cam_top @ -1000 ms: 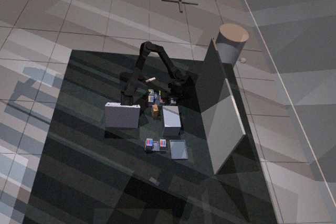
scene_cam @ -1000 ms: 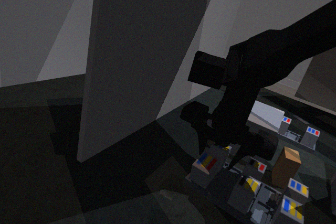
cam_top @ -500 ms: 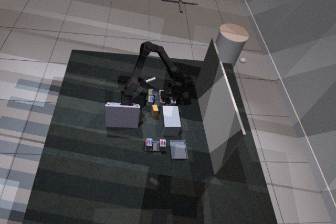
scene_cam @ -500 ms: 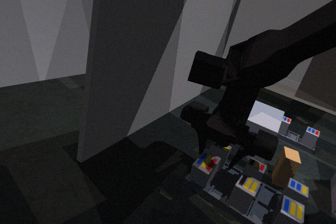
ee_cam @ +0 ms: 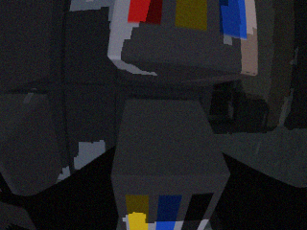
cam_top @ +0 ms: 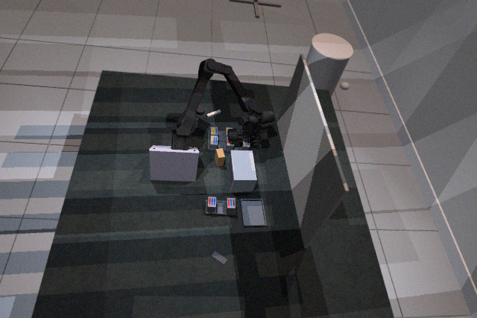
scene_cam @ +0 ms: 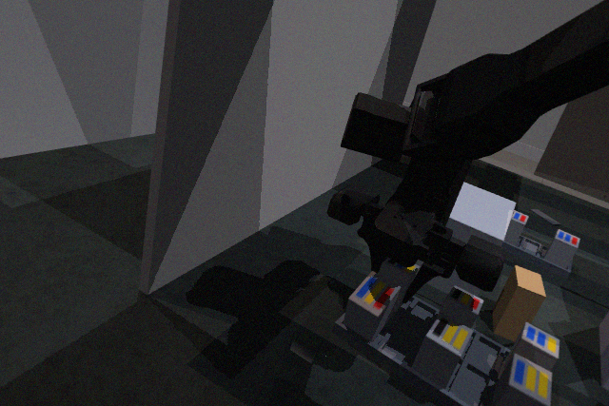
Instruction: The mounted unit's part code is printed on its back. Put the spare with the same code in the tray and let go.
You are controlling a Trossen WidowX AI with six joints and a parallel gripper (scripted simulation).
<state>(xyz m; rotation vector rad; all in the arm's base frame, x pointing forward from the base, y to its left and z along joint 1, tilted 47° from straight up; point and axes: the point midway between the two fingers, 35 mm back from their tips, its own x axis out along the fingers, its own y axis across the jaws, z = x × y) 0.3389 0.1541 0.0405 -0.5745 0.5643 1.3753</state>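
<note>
My gripper [scene_cam: 393, 278] [ee_cam: 160, 151] points down over the spares rack [scene_cam: 392, 355]. Its fingers touch both sides of a dark grey spare [ee_cam: 165, 136] with yellow, blue and black stripes, and are shut on it. That spare stands low among the others. A spare with red, yellow and blue stripes [scene_cam: 371, 299] [ee_cam: 182, 48] stands right beside it. Other striped spares [scene_cam: 438, 352] [scene_cam: 531, 381] stand in the rack. A second rack holds two units [cam_top: 211, 202] [cam_top: 231, 203] with red and blue stripes. The grey tray [cam_top: 253, 212] beside it holds nothing. The printed back code is not readable.
A white box [cam_top: 243, 166] [scene_cam: 481, 209] stands between the spares rack and the tray. An orange block [cam_top: 220, 157] [scene_cam: 519, 300] stands beside the box. A tall partition [cam_top: 308, 122] [scene_cam: 216, 97] rises at the side. A grey panel [cam_top: 173, 164] stands by the arm's base.
</note>
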